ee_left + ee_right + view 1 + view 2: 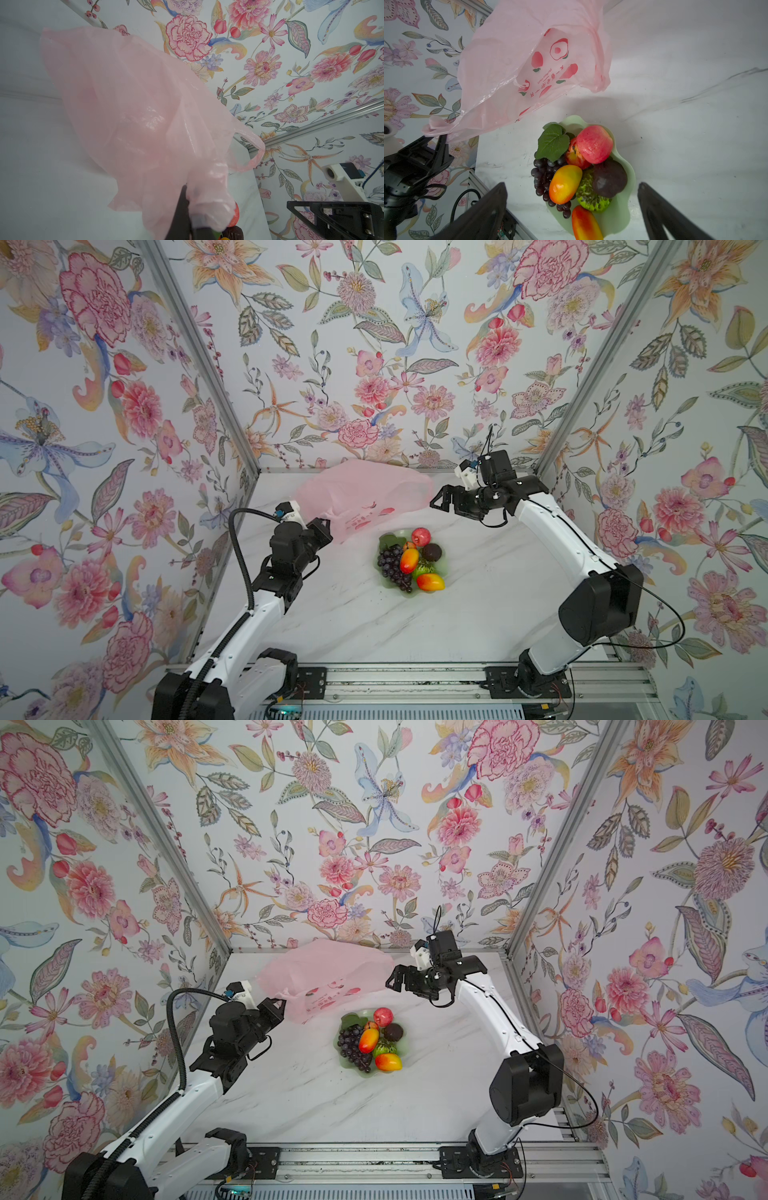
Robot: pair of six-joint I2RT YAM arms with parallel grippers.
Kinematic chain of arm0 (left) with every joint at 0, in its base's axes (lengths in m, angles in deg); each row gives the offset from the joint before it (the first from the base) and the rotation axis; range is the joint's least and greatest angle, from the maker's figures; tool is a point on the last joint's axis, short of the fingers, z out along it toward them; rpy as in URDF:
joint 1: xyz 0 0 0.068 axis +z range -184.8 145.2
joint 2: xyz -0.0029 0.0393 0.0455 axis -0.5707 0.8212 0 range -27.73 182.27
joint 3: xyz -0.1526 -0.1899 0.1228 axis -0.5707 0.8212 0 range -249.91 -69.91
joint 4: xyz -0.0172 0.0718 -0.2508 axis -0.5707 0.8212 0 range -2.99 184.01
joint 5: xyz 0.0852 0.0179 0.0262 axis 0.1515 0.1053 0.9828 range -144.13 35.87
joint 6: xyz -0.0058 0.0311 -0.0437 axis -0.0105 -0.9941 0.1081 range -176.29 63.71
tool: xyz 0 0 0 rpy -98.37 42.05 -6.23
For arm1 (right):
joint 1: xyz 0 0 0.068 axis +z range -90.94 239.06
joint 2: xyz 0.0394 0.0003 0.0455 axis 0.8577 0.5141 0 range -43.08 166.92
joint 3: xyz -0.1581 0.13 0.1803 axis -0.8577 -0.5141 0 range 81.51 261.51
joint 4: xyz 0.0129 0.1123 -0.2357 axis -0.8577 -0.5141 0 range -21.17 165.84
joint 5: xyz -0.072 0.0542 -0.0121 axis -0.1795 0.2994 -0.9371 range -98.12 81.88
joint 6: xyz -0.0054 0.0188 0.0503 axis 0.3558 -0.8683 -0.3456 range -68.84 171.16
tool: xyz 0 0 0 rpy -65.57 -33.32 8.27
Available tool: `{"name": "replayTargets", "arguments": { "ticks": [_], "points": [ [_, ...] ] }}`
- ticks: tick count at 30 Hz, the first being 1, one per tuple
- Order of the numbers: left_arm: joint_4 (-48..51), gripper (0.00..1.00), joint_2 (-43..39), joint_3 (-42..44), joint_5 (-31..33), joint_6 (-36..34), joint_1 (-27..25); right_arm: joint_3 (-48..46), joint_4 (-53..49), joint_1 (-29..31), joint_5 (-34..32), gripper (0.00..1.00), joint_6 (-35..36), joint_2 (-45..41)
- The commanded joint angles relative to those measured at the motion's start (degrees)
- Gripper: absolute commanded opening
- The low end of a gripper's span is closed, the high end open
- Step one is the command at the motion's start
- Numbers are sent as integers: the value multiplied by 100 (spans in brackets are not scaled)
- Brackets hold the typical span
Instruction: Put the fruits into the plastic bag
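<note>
The plastic bag (357, 489) is gripped by its bunched handle in the clenched left jaws, while the fruits (409, 561), heaped in the dish (614, 220) on the table (478, 614), are seen in a top view at seven o'clock from the released right jaws, judged the nearer.

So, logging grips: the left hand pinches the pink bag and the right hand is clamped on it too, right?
Not the right hand: it is open and holds nothing, as the right wrist view shows, its fingers spread with nothing between. The left hand does pinch the plastic bag.
</note>
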Motion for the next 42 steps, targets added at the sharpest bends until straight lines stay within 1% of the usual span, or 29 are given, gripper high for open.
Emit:
{"name": "replayTargets", "arguments": {
  "ticks": [1, 4, 6, 8, 12, 14, 16, 18, 20, 25, 34, 42],
  "points": [
    [-277, 0, 13, 149, -150, 212, -103, 291, -1149, -143, -5, 99, 222, -183],
    [-259, 0, 21, 157, -169, 186, -131, 692, -1692, -102, 142, 99, 223, -198],
    [-258, 0, 12, 158, -169, 202, -139, 911, -2162, 215, -118, 99, 75, -107],
    [-263, 0, -16, 142, -161, 212, -166, 882, -2271, 667, -491, 99, -238, -79],
    [-211, 0, -77, 73, -104, 187, -229, 509, -1994, 1477, -1153, 99, -1074, -25],
    [-182, 0, -113, 67, -61, 188, -237, 410, -1880, 1761, -1520, 95, -1344, 65],
    [-153, 0, -176, 80, -5, 191, -287, 278, -1666, 1990, -1642, 91, -1619, 134],
    [-118, 0, -247, 113, 67, 228, -329, 7, -1331, 2191, -1708, 83, -1896, 172],
    [-110, 0, -313, 153, 127, 273, -353, -148, -1106, 2298, -1776, 81, -2089, 243],
    [32, 0, -471, 203, 303, 318, -439, -173, -987, 2414, -2026, 80, -2273, 537],
    [206, 0, -681, 251, 499, 344, -557, -254, -785, 2417, -1978, 78, -2311, 974],
    [335, 0, -678, 193, 512, 231, -554, -173, -627, 2458, -1961, 70, -2328, 1302]
  ]
}}
